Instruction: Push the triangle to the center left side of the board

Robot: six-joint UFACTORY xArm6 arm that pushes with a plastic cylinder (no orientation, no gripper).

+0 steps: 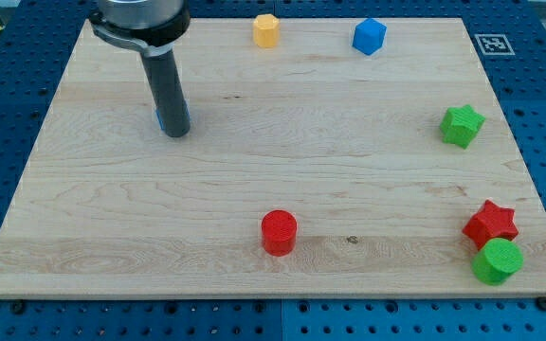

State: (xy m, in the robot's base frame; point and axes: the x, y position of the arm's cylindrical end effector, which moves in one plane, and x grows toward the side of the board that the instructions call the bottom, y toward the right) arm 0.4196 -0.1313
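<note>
My tip (175, 133) stands in the tabletop's (112, 227) left part, a little above mid-height; no claw shows. Six clear blocks: two red, two green, one orange, one blue.

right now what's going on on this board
The arm's rod stands at the board's upper left, my tip right against a small blue block that it mostly hides; its shape cannot be made out. The other blocks sit apart: an orange one and a blue cube along the top, a red cylinder near bottom centre, and a green star, red star and green cylinder at the right.
</note>
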